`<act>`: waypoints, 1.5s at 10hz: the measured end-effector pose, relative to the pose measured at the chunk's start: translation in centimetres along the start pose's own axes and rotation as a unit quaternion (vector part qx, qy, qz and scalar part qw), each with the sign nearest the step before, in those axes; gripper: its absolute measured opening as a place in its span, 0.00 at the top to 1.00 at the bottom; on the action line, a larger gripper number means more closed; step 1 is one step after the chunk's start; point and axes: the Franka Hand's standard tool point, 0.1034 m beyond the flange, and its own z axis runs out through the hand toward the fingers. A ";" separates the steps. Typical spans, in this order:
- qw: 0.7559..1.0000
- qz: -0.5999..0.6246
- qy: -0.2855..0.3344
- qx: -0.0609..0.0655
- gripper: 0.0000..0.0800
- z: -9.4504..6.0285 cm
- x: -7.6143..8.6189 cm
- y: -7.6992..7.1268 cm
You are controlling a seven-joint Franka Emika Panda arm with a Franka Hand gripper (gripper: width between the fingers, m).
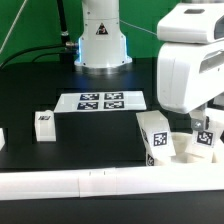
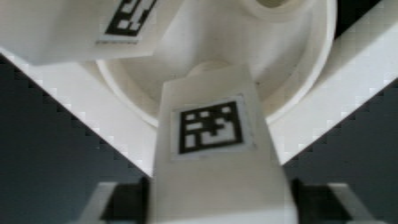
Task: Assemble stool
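**Ana:** What is the claw (image 2: 217, 200) doing right now?

**Ben:** It is pinching a leg (image 2: 214, 130). In the wrist view the tagged block fills the gap between the fingers, with its tag facing the camera.

**Ana:** So the step in hand is screwing the leg into the seat. How do we do it well?

**Ben:** I'd say keep the leg square in the grip and turn it, so it screws into its recess. It's crowded down there, so keep clear of the neighbouring leg while turning.

**Ana:** Crowded by what?

**Ben:** The seat (image 2: 285, 50) shows its curved rim right behind the held leg in the wrist view. In the exterior view a second leg (image 1: 155, 135) stands just beside the claw at nine o'clock.

**Ana:** And further out?

**Ben:** The marker board (image 1: 100, 100) lies at about ten o'clock. A third leg (image 1: 43, 122) stands well apart at nine o'clock on the bench (image 1: 30, 90). The long rail (image 1: 100, 182) runs along the near edge, around seven o'clock.
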 end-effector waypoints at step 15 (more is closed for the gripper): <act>0.746 0.665 0.008 0.026 0.58 0.2 -1.1 1.9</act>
